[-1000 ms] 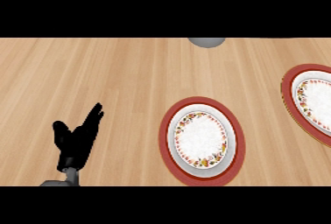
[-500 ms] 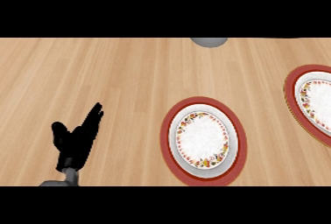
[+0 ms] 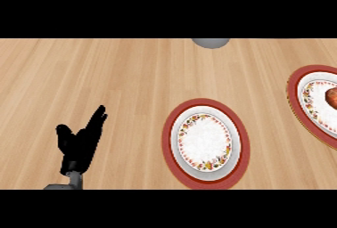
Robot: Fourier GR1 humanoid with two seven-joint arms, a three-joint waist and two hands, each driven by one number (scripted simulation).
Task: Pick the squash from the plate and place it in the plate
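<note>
My left hand [image 3: 77, 144] rests lower left on the counter [image 3: 118, 80], fingers straight, pointing up. Squash [image 3: 332, 98] sits on right-edge plate [image 3: 309, 111], well apart from center plate [image 3: 206, 143].

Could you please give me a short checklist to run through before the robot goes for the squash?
1. Reddish-orange squash located: ok; it lies on the red-rimmed plate at the right edge, only partly in view.
2. Middle red-rimmed plate with white centre free of objects: ok.
3. Counter between the two plates free of obstacles: ok; only the bare wooden counter shows there.
4. Black left hand out of the way: ok; it rests open at lower left, fingers up, holding nothing.
5. Right hand ready: cannot tell; it is not in view.
6. Grey rounded object at the top edge away from the path: ok.
</note>
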